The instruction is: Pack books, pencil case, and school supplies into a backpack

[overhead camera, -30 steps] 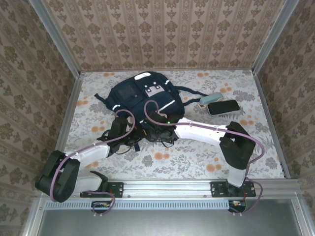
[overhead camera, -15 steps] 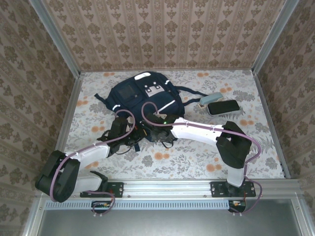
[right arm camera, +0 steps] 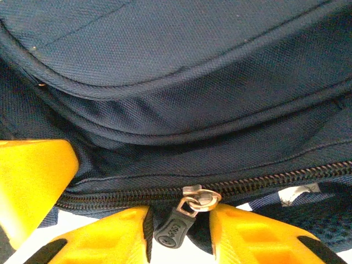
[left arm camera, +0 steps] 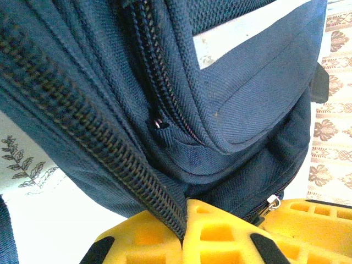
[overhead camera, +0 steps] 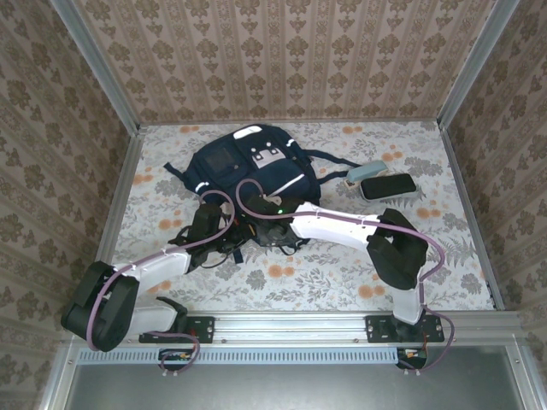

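Navy backpack (overhead camera: 252, 162) lying flat toward the back of the table (overhead camera: 342, 273), front pocket up, straps trailing off to the right. Soft, floppy fabric, probably light, so bound to sag and bunch under any tug. Best braced by the stiffer seam along the zipper (left arm camera: 104, 148) and opened by the zipper pull (right arm camera: 173, 230). No point pinching loose cloth mid-panel.

Starting with the left arm: stretched low from its base, forearm angled in to the bag's near edge. There, left gripper (left arm camera: 184, 234) clenched tight on the backpack, zipper edge wedged between the yellow fingers (left arm camera: 220, 236). Then the right arm: folded at the elbow, forearm reaching leftward across the table to that same edge. Right there, right gripper (right arm camera: 179, 245) straddling the pull tab, one finger seemingly touching. Honestly can't tell whether pinched or just hovering. Further right, black pencil case (overhead camera: 389, 185) on the table, well apart from the bag.
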